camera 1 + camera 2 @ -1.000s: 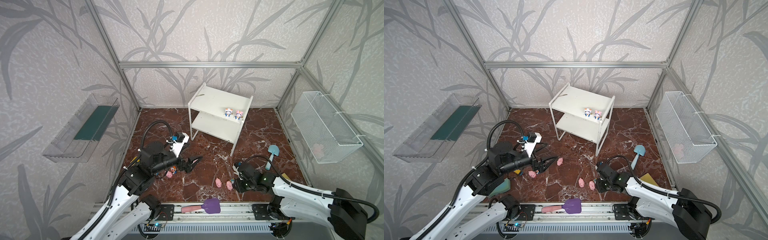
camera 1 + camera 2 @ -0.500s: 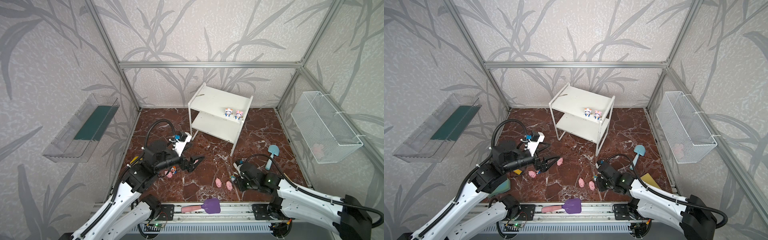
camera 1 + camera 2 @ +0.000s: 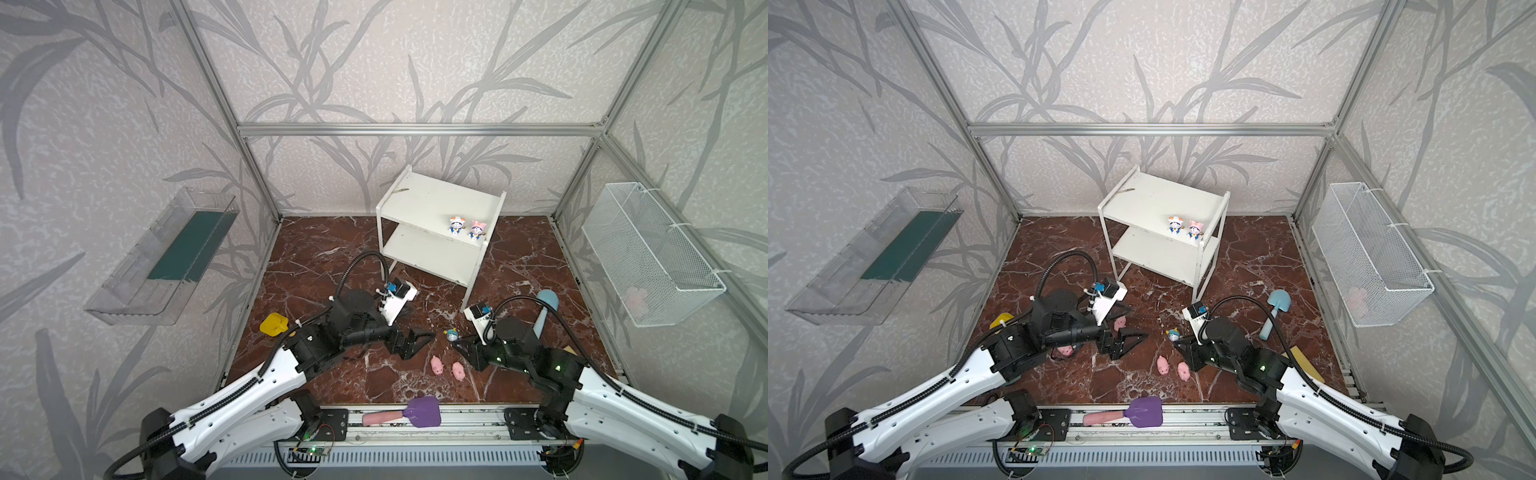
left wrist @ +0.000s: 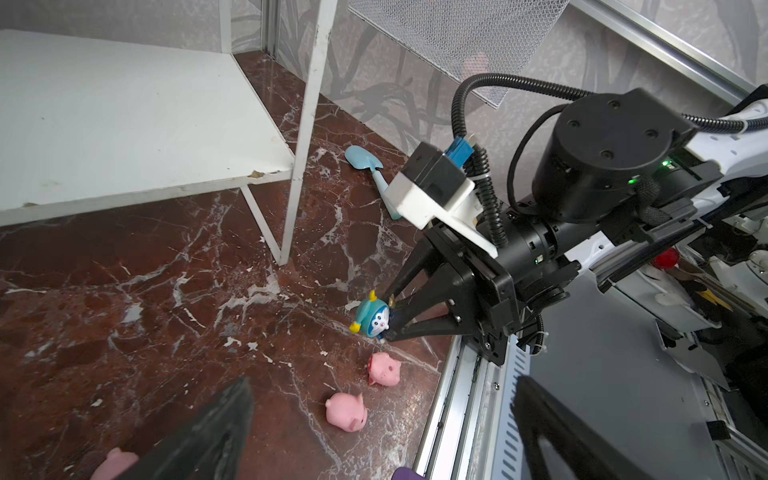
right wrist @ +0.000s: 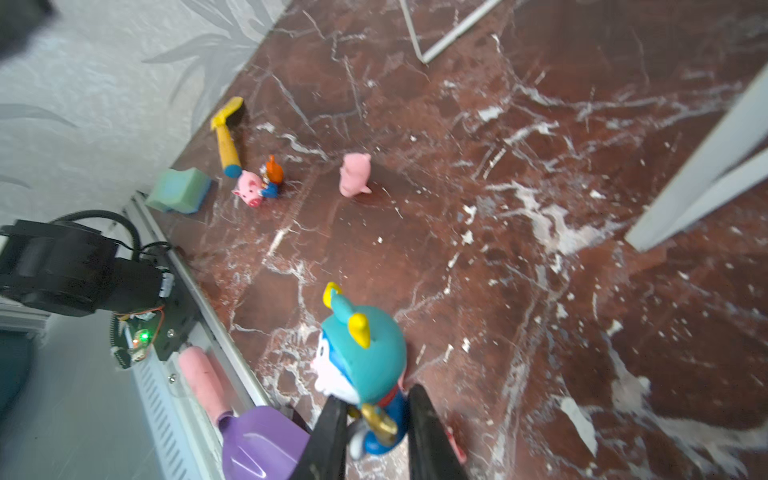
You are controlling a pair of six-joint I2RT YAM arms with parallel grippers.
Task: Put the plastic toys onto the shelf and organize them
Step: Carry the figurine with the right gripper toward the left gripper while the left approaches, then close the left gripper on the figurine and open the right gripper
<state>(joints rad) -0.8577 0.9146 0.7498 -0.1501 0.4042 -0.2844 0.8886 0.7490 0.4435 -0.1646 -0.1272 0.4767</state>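
Both top views: the shelf [image 3: 440,199] stands at centre frame toward the back wall. A white-hat figurine [image 3: 456,224] and a pink-hat figurine [image 3: 476,229] are upright side by side at the front right corner of its top board. Lower centre, the right end effector [image 3: 457,343] is clamped on the teal-hat figurine [image 3: 451,334], with the pig pair [image 3: 436,365] lying just below it on the worktop [image 3: 332,257]. Left of that, the left end effector [image 3: 422,345] has its jaws spread wide and holds nothing. In a top view a lone pig [image 3: 1120,322] lies just above the left wrist, and a fourth pig [image 3: 1065,350] shows partly under that arm. Left wrist view: the left arm's own fingers [image 4: 216,424] stand far apart. Beyond them the right end effector pinches the teal-hat figurine by its body, head projecting past the tips. Whether the figurine touches the worktop cannot be resolved. The pig pair lies near it, and a blue shovel [image 4: 365,160] lies beyond the shelf leg. Right wrist view: both fingers [image 5: 332,432] press on either side of the figurine's blue body. Further off, the lone pig stands apart, and the fourth pig touches an orange-hat figurine [image 5: 272,178], near a yellow shovel [image 5: 227,137] and a green sponge [image 5: 178,190].
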